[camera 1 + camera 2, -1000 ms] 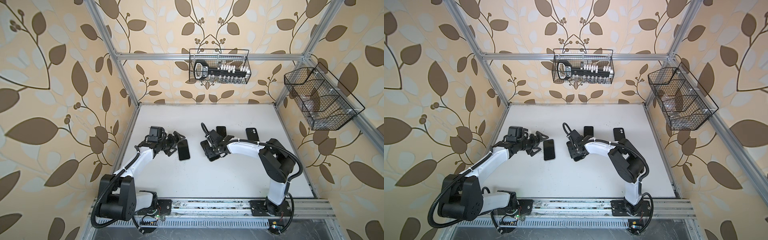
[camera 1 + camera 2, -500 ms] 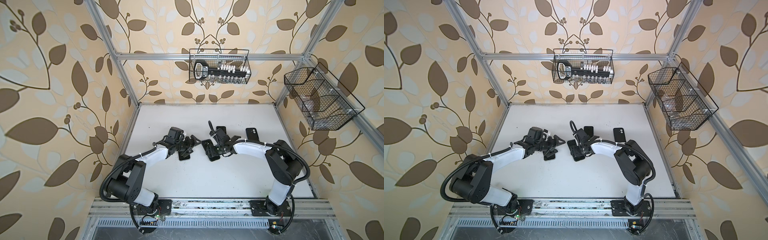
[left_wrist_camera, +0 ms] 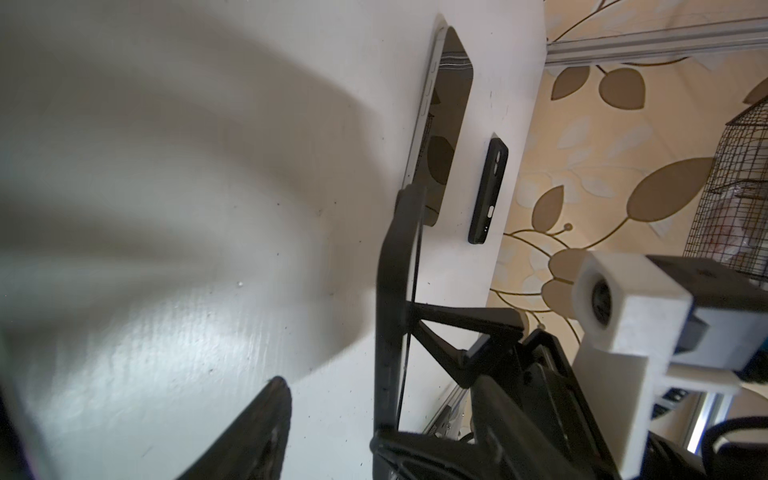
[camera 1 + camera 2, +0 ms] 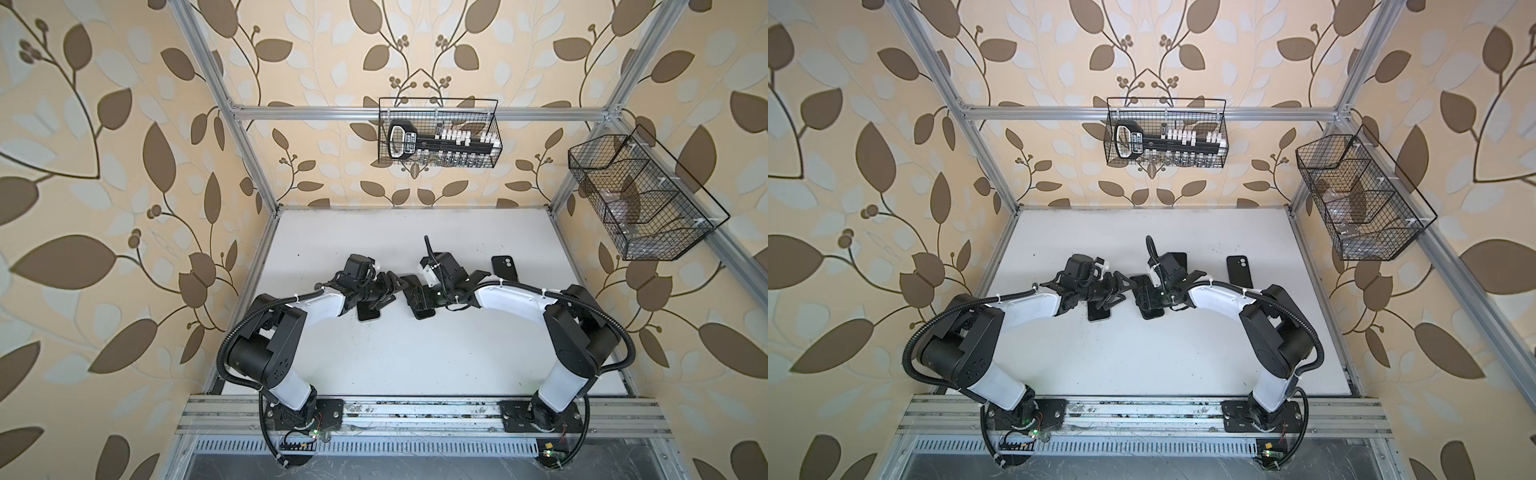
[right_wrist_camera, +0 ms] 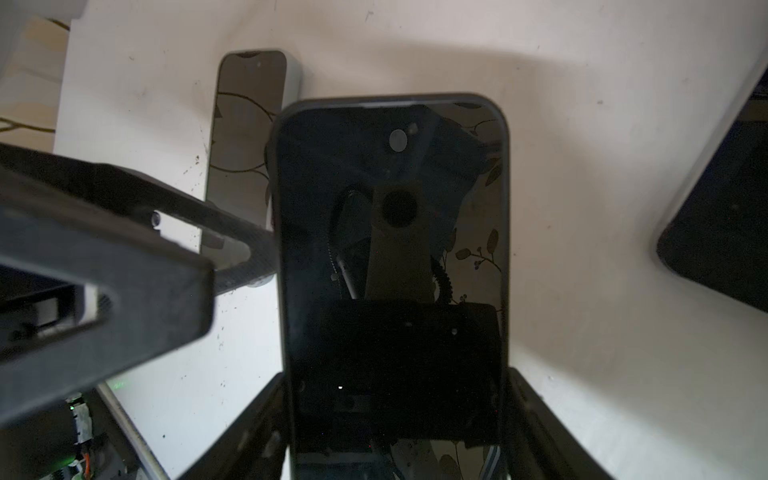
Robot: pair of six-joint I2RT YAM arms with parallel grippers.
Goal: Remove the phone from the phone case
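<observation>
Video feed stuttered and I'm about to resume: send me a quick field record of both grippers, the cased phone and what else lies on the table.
right gripper: closed on the lower end of the cased phone, screen toward its wrist camera
left gripper: jaws apart, fingers either side of the cased phone's side edge
progress: cased phone not yet separated
table, loose: silver-edged phone, dark phone, black case back up; none gripped

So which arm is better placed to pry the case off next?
Left, probably. The right claw is shut on the cased phone, holding it by its sides, so it is occupied. The left claw is open and free, fingers either side of the phone's edge.
</observation>
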